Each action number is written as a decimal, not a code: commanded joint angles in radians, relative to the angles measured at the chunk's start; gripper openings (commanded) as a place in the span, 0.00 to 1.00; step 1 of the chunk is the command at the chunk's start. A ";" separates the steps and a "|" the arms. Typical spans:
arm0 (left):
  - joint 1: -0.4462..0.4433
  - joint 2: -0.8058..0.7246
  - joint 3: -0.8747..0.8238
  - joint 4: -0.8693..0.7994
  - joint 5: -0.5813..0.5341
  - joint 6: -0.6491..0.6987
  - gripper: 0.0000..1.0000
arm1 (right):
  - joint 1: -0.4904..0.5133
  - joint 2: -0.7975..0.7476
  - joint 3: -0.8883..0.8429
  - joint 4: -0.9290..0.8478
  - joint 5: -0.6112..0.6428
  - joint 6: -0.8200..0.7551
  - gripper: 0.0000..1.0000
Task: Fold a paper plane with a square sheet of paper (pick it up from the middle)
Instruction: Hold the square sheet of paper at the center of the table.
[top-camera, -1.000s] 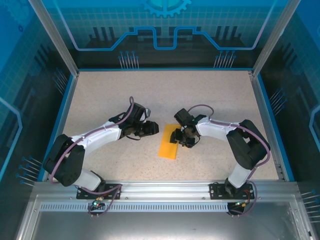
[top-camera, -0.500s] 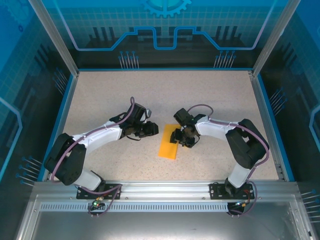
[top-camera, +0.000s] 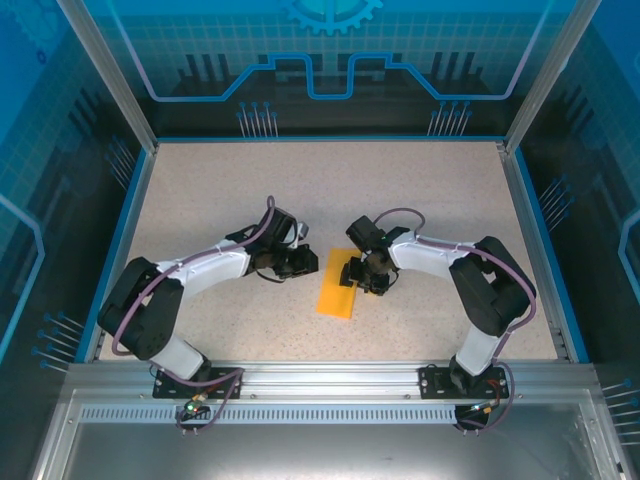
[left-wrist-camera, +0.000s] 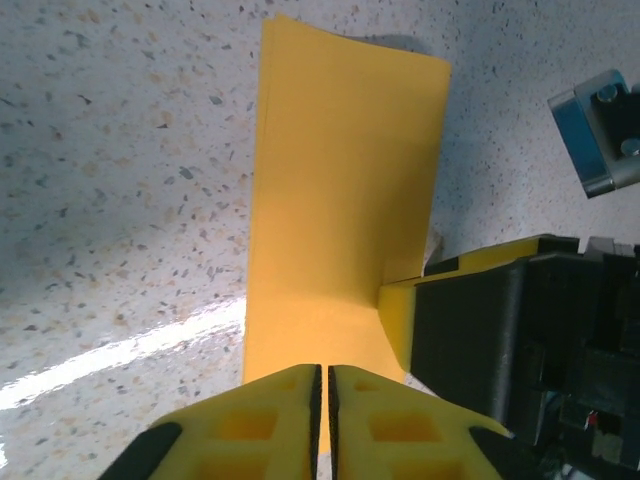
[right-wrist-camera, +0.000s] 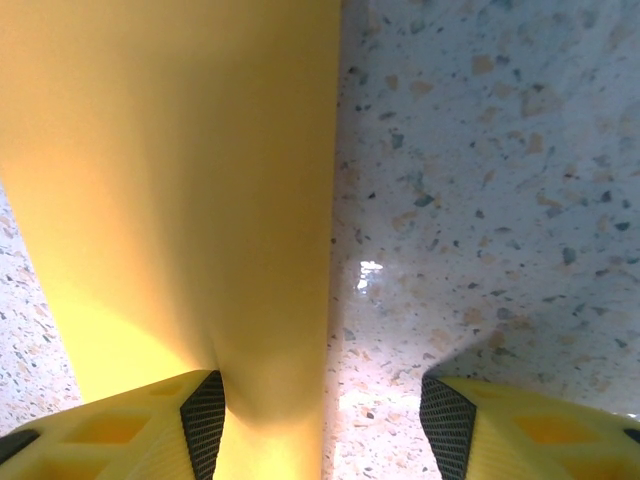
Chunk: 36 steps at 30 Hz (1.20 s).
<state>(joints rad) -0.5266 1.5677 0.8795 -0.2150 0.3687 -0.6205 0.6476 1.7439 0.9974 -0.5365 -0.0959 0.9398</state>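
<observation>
Near the middle of the table (top-camera: 220, 190), left gripper (top-camera: 313, 262) (left-wrist-camera: 322, 372) squeezed shut at the left edge of the square sheet of paper (top-camera: 337, 290) (left-wrist-camera: 340, 180) (right-wrist-camera: 170, 180), right gripper (top-camera: 352, 275) (right-wrist-camera: 325, 400) open across its right edge, paper a narrow orange strip

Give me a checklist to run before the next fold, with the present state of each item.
1. The square sheet of paper lies on the table as a narrow rectangle: ok.
2. The left gripper is shut, by the paper's left edge: ok.
3. Paper pinched in its jaws: cannot tell.
4. The right gripper is open, straddling one long edge of the paper: ok.
5. The two grippers are apart from each other: ok.
</observation>
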 joint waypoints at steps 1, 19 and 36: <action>0.001 0.045 0.044 0.012 0.066 0.000 0.05 | 0.018 0.076 -0.025 0.030 0.014 0.005 0.60; 0.001 0.055 0.053 -0.021 0.056 0.009 0.04 | 0.014 0.049 -0.015 0.028 0.001 -0.043 0.58; 0.001 0.082 0.074 -0.023 0.081 0.010 0.04 | 0.017 0.071 -0.018 0.018 0.018 -0.028 0.57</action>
<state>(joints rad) -0.5266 1.6264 0.9138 -0.2237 0.4084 -0.6250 0.6476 1.7412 0.9966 -0.5407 -0.0929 0.9157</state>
